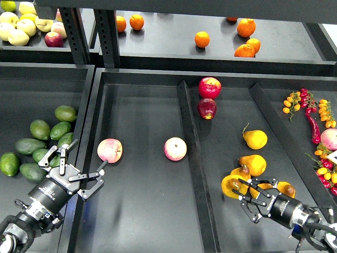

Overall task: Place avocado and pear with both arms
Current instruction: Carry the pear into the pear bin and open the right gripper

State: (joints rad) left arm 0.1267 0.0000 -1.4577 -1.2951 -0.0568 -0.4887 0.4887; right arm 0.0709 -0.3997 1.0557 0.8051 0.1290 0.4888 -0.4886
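Observation:
The pear (231, 186), orange-yellow with a dark brown patch, is in my right gripper (245, 198). It is held in the air above the right compartment, over the left side of a pile of yellow pears (253, 164). My left gripper (79, 167) is open and empty over the wall between the left bin and the middle tray, just below a pink apple (109, 151). Several avocados lie in the left bin beside it. The darkest elongated avocado (29, 146) lies at the pile's left, apart from the gripper.
A second pink apple (175, 148) lies in the middle tray. Two red apples (209, 87) sit at the back of the right compartment. A raised divider (190, 158) splits the tray. Oranges (201, 39) are on the back shelf, and small tomatoes and chillies (310, 116) at far right.

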